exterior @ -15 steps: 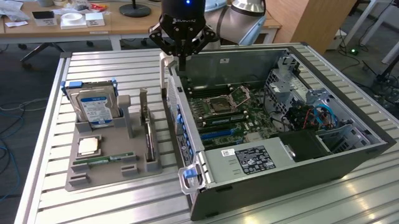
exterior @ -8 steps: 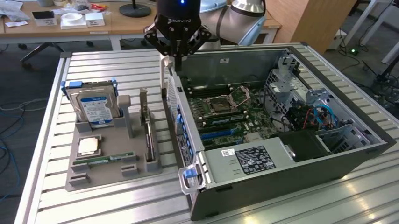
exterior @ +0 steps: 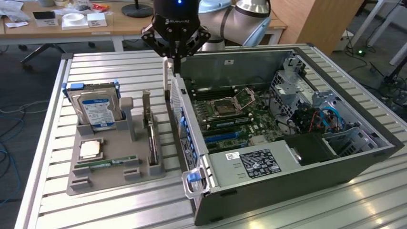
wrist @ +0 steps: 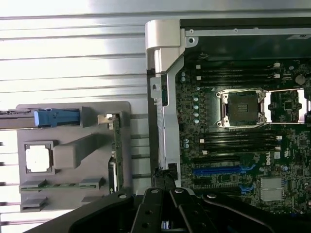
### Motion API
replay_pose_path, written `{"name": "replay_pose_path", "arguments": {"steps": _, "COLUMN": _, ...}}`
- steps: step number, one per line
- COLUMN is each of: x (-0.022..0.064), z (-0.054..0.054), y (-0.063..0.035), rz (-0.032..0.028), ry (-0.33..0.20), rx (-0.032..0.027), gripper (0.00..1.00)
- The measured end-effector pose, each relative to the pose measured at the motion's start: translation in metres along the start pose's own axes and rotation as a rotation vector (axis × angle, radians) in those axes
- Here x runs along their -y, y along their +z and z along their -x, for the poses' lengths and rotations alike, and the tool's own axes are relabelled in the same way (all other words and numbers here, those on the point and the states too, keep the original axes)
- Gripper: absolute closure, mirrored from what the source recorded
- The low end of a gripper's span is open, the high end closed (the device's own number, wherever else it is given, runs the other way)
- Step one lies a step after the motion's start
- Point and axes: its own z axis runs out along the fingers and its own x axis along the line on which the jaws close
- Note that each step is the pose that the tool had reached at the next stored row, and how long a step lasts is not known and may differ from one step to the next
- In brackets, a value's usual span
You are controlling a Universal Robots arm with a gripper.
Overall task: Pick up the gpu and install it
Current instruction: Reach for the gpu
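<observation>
The gpu (exterior: 151,138) is a thin dark card standing on edge in a slot of the grey parts tray (exterior: 114,179), beside the open computer case (exterior: 254,62). In the wrist view the gpu (wrist: 116,145) has its pale metal bracket at the hard-drive end. My gripper (exterior: 171,55) hangs shut and empty above the far corner of the case wall, higher than the gpu and beyond its far end. In the wrist view the dark fingers (wrist: 151,204) meet over the case wall (wrist: 163,126) at the gripper (wrist: 165,182). The motherboard (exterior: 229,109) lies exposed, with blue card slots (wrist: 218,171).
The tray also holds an upright silver hard drive (exterior: 98,109), a processor chip (exterior: 90,150) and a green memory stick (exterior: 105,163). Everything stands on a slatted metal table (exterior: 108,71). A wooden desk with small items (exterior: 70,21) stands behind.
</observation>
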Motion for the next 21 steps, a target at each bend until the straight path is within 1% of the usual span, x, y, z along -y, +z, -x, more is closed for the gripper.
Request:
{"name": "replay_pose_path", "arguments": {"steps": 15, "x": 0.0014, "z": -0.019, "y": -0.0005, "rz": 0.0, "ry": 0.0, "rx": -0.0001, "gripper": 0.89}}
{"name": "replay_pose_path", "arguments": {"steps": 21, "x": 0.0018, "z": -0.025, "y": -0.0007, "rz": 0.0, "ry": 0.0, "rx": -0.0001, "gripper": 0.89}}
